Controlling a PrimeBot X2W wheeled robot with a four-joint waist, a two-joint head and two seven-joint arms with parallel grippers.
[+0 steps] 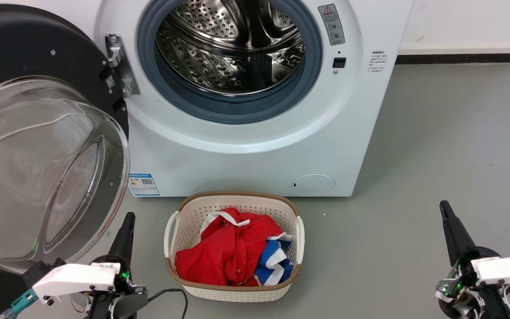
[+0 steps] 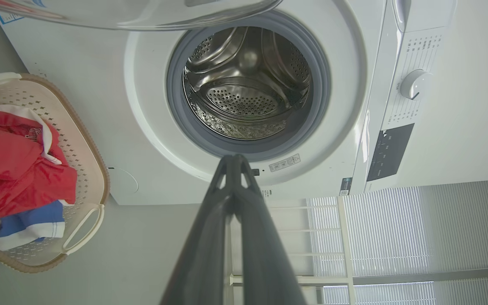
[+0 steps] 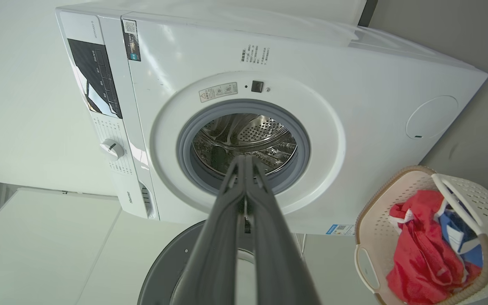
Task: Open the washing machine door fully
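Glossy black plastic rims the washing machine door, which stands swung wide on its steel hinge at the left of the head view. Its clear glass bowl bulges toward the camera and catches pale reflections. The mouth of the white washing machine is uncovered at top centre, where a grey-blue rubber gasket rings the perforated, shiny drum.

The left gripper sits at the lower left, just beside the door's lower edge and apparently clear of it. Its two long dark fingers are pressed together on nothing. The right gripper waits at the lower right over bare grey floor, well apart from the machine. Its tapered fingers are likewise closed and empty, as its wrist view confirms.

With both arms low and off the door, I judge the opening to be done or nearly so. Whether the hinge allows more swing cannot be read.

A cream lattice-walled basket with a brown woven rim stands at the machine's foot, bottom centre. It holds crumpled red and blue clothing, placed there, I suppose, for loading.
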